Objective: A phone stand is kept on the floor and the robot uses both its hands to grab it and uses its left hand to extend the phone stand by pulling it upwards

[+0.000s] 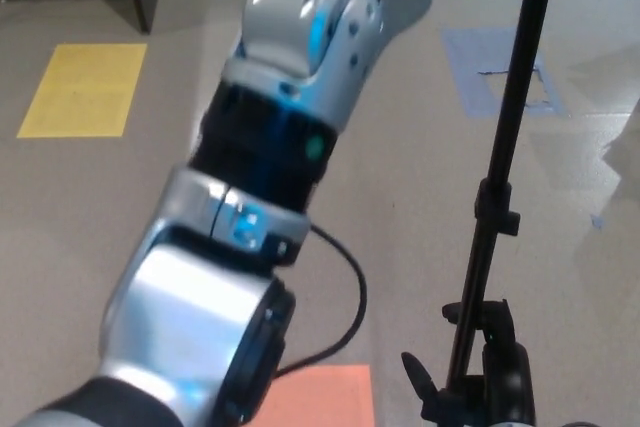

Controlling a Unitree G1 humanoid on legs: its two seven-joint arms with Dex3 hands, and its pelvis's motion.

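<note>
- nearest, the left arm (250, 247) fills the lower left and rises toward the top edge; its robot hand lies above the frame, so grip unseen
- right of the arm, the phone stand (497, 217) rises from the right robot hand, its pole long axis near upright, leaning right toward the top
- at the stand's foot something dark (505, 387) sits by the clamp; it is the right robot hand
- judged: the pull runs up along the pole

Grey-brown floor (90, 207) w/ yellow (85, 89), blue (495, 72), orange (320, 395) squares
</note>
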